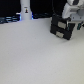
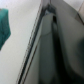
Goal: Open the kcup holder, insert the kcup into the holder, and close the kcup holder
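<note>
Exterior view: kcup holder (image 1: 62, 27) sits on the white table (image 1: 35, 57) at about 2 o'clock from frame centre, black box, tilted, two stacked drawer fronts facing the camera with light handles. Drawers look shut as far as the blur allows. Arm comes down from the top edge, end effector (image 1: 73, 23) right at the holder's 3 o'clock side, touching or just beside it; can't tell which. Fingers too blurred to read: can't tell whether they're apart or together.

Tall white bottle-like object (image 1: 25, 11) with dark marking stands upright at 11 o'clock, well apart from the holder.

Wrist view: close on the holder's dark body (image 2: 57, 50), edge running diagonally. Green blob (image 2: 4, 27) at the frame edge, likely a gripper fingertip, too blurred to confirm.
</note>
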Controlling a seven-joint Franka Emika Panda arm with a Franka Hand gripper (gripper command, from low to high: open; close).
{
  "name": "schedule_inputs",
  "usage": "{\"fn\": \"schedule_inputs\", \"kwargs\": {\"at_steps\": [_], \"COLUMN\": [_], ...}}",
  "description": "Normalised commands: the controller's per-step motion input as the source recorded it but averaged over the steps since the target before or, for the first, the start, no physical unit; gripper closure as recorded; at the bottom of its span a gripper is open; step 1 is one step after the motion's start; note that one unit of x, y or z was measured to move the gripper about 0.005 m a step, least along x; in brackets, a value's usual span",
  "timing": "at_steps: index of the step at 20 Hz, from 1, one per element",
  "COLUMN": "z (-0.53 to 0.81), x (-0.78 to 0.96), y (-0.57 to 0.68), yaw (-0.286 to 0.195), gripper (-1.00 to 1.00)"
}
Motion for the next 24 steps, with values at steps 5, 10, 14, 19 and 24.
{"fn": "schedule_inputs", "kwargs": {"at_steps": [5,10,14,19,24], "z": [0.27,0.56,0.79,0.28,-0.12], "x": [0.00,0.14,0.11,0.04,0.01], "y": [0.46,0.26,0.18,-0.03,-0.08], "yaw": [0.069,0.041,0.008,-0.028,-0.067], "gripper": [-1.00,-1.00,-1.00,-1.00,-1.00]}}
